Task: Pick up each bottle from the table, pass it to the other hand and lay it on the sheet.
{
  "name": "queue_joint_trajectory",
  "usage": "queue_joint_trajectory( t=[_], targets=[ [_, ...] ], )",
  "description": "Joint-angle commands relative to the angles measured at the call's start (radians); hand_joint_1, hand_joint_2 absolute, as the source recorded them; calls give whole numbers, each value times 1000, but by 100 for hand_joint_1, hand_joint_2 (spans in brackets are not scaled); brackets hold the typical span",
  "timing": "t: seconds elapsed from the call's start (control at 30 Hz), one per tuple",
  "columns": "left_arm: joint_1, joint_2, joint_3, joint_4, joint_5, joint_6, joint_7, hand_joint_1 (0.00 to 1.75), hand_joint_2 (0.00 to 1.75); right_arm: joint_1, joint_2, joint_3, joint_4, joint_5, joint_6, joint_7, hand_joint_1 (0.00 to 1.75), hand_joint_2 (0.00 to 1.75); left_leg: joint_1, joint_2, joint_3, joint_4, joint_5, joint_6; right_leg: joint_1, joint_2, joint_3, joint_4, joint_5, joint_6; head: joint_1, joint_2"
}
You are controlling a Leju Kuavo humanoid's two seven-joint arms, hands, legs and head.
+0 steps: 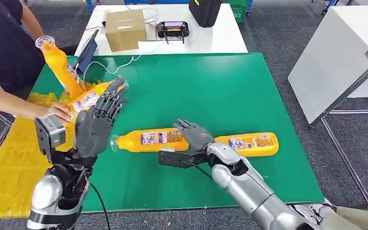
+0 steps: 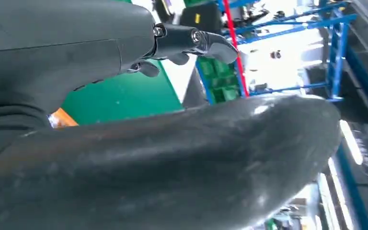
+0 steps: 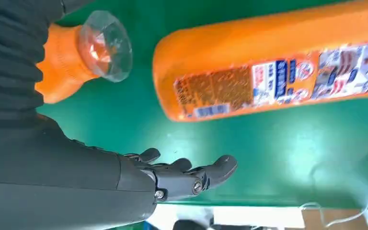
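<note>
Left hand (image 1: 96, 125): raised at 9 o'clock, fingers spread, holding nothing.
Right hand (image 1: 195, 135): fingers spread, low between two lying bottles (image 1: 146, 140), (image 1: 252, 143); contact unclear.
Yellow sheet (image 1: 9, 167): at 8 o'clock on the green table (image 1: 211, 91).
Person's hand (image 1: 60, 111): on a sheet bottle (image 1: 87, 99).
Upright bottle (image 1: 63, 67): beside it.
Cardboard box (image 1: 125, 29): at 12 o'clock.

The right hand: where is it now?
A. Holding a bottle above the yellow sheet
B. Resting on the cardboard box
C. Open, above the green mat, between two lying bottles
C: the right hand is open and empty between the two bottles lying on the green mat.
</note>
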Motion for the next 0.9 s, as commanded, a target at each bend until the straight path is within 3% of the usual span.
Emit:
queue_joint_trajectory(
  t=[0.03, 0.2, 0.47, 0.7, 0.73, 0.77, 0.9],
  targets=[
    [10, 10, -35, -27, 6, 2, 1, 0, 0, -80, 13, 57, 134, -5, 10, -7, 0, 175, 1, 0, 3, 0, -1, -1, 1, 5, 3, 0, -1, -2, -1, 0],
    [10, 10, -35, -27, 6, 2, 1, 0, 0, -80, 13, 57, 134, -5, 10, -7, 0, 175, 1, 0, 2, 0, -1, -1, 0, 3, 2, 0, 0, -1, 0, 0],
    [57, 43, -56, -92, 71, -15, -40, 0, 0, -128, 63, 117, 312, 6, -1, -24, 0, 175, 1, 2, 3, 0, -1, -1, 0, 6, 2, 0, 0, -1, 0, 0],
    [87, 65, -68, -115, 120, -47, -93, 0, 0, -126, 162, 202, 567, 242, -24, 26, 0, 175, 1, 2, 3, -1, -1, -1, 1, 4, 2, -1, 0, -1, -1, 0],
    [74, 59, -76, -114, 134, -46, -92, 0, 0, -150, 150, 258, 614, 286, 0, -27, 73, 175, 2, 1, 6, -1, -1, -2, 1, 6, 5, -2, -1, -2, -1, 0],
    [62, 57, -87, -119, 136, -42, -85, 0, 0, -160, 136, 274, 652, 289, 11, -72, 175, 175, 1, 1, 4, -1, -1, -1, 1, 4, 3, -1, 0, -1, 0, 0],
    [30, 53, -126, -120, 133, -9, -61, 0, 0, -120, 123, 320, 755, 311, -27, -178, 175, 175, 3, -3, 9, -2, 0, -2, 2, 3, 8, -4, 0, -2, 0, 0]
  ],
)
